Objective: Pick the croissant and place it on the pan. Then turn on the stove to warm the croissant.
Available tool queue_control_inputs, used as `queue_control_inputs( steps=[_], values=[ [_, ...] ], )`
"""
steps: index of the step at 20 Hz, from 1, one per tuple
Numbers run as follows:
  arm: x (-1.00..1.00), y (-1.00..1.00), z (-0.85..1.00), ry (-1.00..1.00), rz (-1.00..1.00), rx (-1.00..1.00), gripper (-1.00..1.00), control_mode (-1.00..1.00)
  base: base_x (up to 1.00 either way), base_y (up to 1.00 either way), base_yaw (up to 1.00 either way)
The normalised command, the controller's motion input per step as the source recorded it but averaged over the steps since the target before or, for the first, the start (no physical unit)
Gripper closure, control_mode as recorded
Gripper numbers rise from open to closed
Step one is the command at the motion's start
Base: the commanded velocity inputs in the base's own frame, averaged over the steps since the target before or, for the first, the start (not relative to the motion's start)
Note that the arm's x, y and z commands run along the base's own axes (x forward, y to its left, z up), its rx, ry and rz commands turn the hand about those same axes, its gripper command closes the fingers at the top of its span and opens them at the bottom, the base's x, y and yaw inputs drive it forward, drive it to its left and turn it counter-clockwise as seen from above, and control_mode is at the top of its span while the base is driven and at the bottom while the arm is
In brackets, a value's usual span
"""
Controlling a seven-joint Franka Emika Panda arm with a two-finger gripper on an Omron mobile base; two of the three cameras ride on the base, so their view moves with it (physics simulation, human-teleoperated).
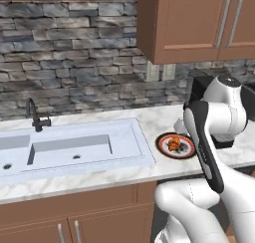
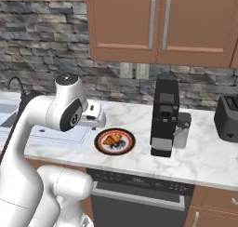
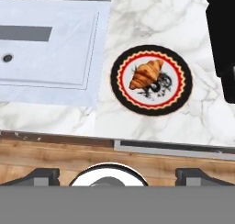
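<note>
End effector (image 3: 117, 175) hung wide open and empty short of the croissant (image 3: 146, 73) on its plate (image 3: 180, 95), the pick not yet begun; it needed to move over and descend onto the croissant.

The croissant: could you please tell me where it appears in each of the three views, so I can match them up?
Left base view: the croissant lies right of centre on the plate, beside the sink.
Right base view: left of centre, on the same plate, left of the coffee machine.
Hand view: upper middle, on the plate's left half.
Shared landmark: the red-rimmed plate on the marble counter.
</note>
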Motion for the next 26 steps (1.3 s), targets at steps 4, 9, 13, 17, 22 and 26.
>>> queue_control_inputs(
  steps=[4, 9, 13, 17, 22, 26],
  values=[
    [0.00, 0.00, 0.00, 0.00, 0.00, 0.00, -1.00, 1.00, 0.54, -0.06, 0.00],
    [0.00, 0.00, 0.00, 0.00, 0.00, 0.00, -1.00, 1.00, 0.45, -0.06, 0.00],
    [0.00, 0.00, 0.00, 0.00, 0.00, 0.00, -1.00, 1.00, 0.26, -0.02, 0.00],
    [0.00, 0.00, 0.00, 0.00, 0.00, 0.00, -1.00, 1.00, 0.09, 0.00, 0.00],
    [0.00, 0.00, 0.00, 0.00, 0.00, 0.00, -1.00, -1.00, 0.01, 0.00, 0.00],
    [0.00, 0.00, 0.00, 0.00, 0.00, 0.00, -1.00, -1.00, 0.00, 0.00, 0.00]
  ],
)
